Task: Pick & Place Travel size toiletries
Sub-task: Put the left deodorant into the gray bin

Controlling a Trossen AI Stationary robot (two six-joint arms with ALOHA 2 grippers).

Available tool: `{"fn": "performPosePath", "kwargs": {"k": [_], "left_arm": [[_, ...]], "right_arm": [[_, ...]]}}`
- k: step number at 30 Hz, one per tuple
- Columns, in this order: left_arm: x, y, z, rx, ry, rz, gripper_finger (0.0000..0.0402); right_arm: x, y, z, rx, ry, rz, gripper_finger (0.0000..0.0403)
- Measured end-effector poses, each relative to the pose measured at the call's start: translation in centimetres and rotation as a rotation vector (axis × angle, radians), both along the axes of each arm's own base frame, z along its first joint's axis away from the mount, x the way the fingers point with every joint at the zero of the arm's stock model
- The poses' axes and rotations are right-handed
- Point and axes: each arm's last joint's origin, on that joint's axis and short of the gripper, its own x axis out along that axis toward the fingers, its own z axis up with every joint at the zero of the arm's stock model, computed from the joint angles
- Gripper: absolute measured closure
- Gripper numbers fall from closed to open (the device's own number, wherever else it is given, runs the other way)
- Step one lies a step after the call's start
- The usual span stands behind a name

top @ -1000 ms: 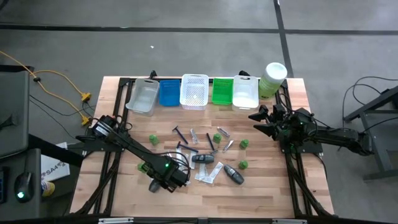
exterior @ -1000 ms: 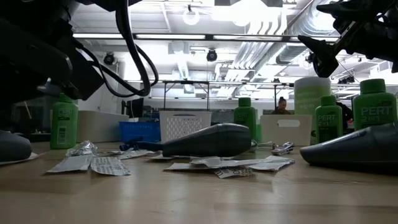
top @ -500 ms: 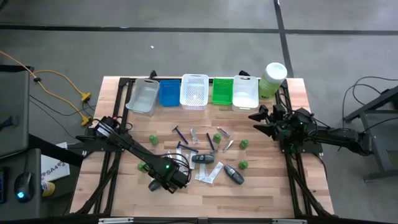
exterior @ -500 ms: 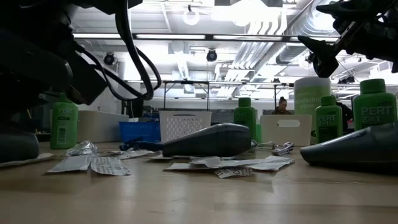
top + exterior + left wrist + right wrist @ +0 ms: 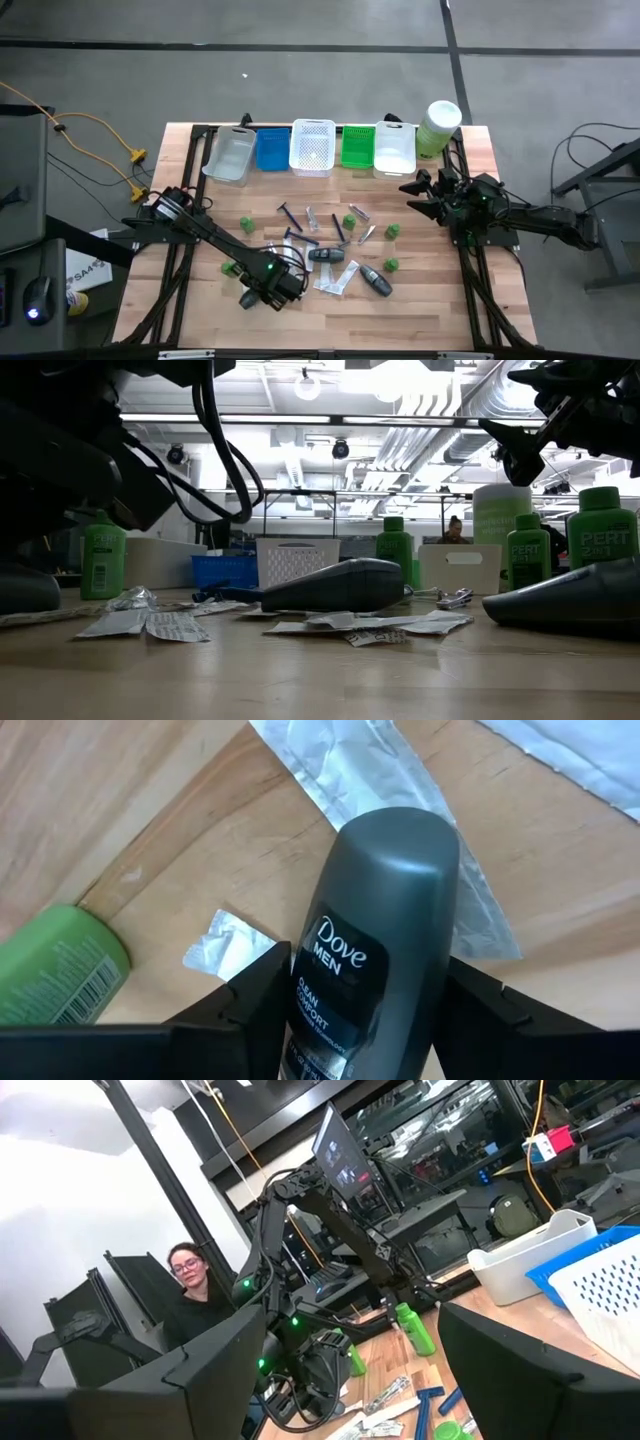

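We judge the dark grey oval piece (image 5: pixel 375 950) to be a light, stiff plastic shell with a smooth, rather slippery skin. Its flat sides are the place to take hold, across the narrow waist below the rounded cap. That is where the left tool (image 5: pixel 262 292) sits now, low at the near left of the surface (image 5: pixel 430 320), with its jaws against both sides of the piece, pinching it. The piece lies on the wood just beside a standing green bottle (image 5: pixel 55 970), and its cap rests over a flat white sachet (image 5: pixel 390 795). The sachets look limp and thin, and will need lifting by an edge.

The right tool (image 5: pixel 414 194) hangs spread at the far right, holding nothing.

From above we count three dark grey oval pieces, including the one being pinched, and five green bottles scattered across the middle. About three silvery tubes lie near the centre. The razors and sachets overlap too much for a sure count. Along the far edge stand five baskets (image 5: pixel 312 146) and one canister (image 5: pixel 440 124).
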Motion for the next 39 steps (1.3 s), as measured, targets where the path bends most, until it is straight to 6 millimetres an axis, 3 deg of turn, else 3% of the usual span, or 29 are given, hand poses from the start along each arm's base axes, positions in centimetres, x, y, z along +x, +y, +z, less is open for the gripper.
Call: {"fn": "performPosePath", "kwargs": {"k": [8,21,24,30,39], "left_arm": [[-0.1,0.0,1.3,-0.023,-0.038,-0.015,0.0217],[-1.1,0.8,5.8,-0.026,-0.163,-0.034,0.0212],[-1.5,1.3,7.6,-0.016,-0.232,-0.042,0.0212],[-3.1,4.5,11.7,0.079,-0.353,-0.046,0.0211],[-7.4,13.2,16.5,0.471,-0.331,0.111,0.0211]], "right_arm": [[0.0,0.0,-0.1,0.002,0.008,0.000,0.0110],[0.0,0.0,-0.1,0.002,0.008,0.000,0.0110],[0.0,0.0,-0.1,0.002,0.008,0.000,0.0110],[0.0,0.0,-0.1,0.003,0.008,0.000,0.0110],[0.0,0.0,-0.1,0.003,0.009,0.000,0.0110]]}}
